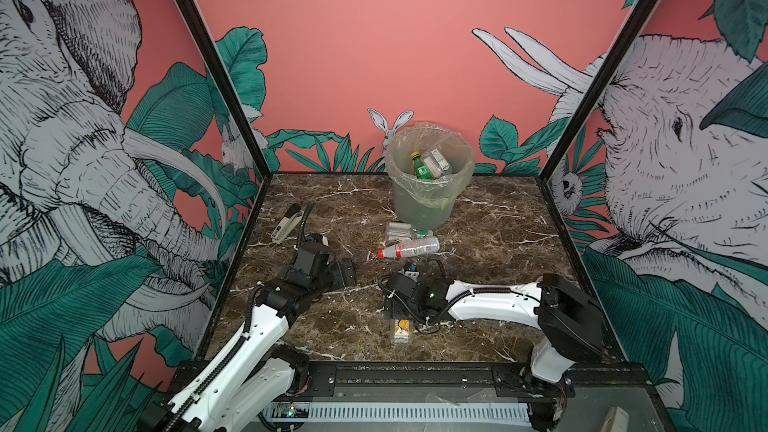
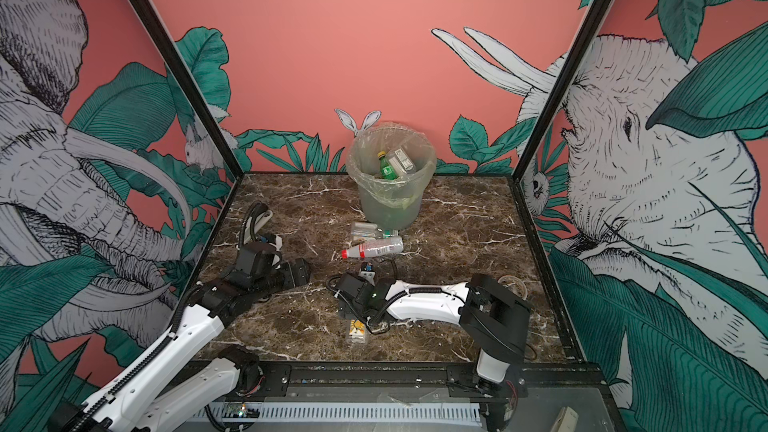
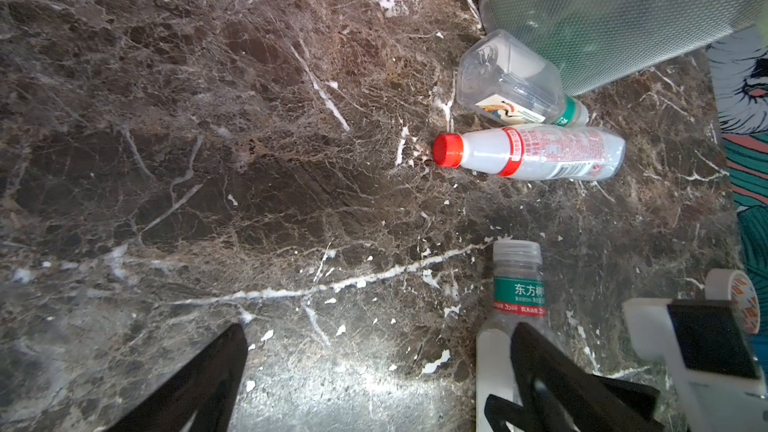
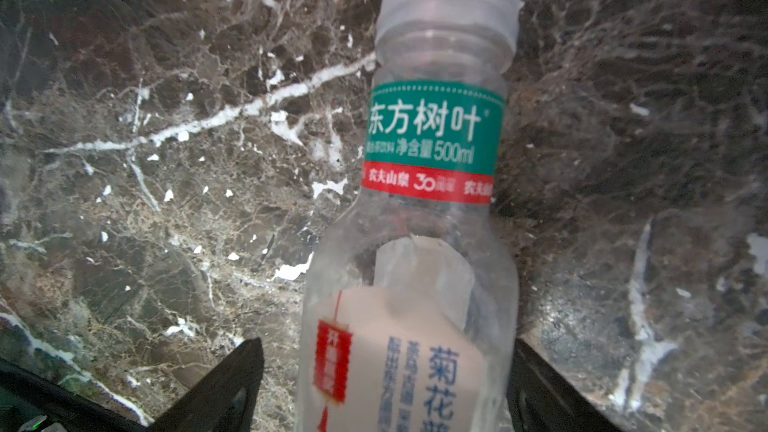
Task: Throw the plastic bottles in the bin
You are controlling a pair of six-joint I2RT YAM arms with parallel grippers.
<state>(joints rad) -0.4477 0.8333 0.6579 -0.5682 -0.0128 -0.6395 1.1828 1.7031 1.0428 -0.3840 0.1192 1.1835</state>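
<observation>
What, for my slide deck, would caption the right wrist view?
Right gripper, jaws open, straddles a clear plastic bottle with green-and-red neck label lying on the brown marble tabletop.

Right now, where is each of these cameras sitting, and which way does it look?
Top view: high at the front, looking down on table, bin and both arms.
Top view: alongside, facing likewise; same bin.
Left wrist: on the left arm, past the open left gripper toward the red-capped bottle.
Right wrist: along the right gripper straddling the green-banded bottle.
Shared: both wrist views show that bottle.
</observation>
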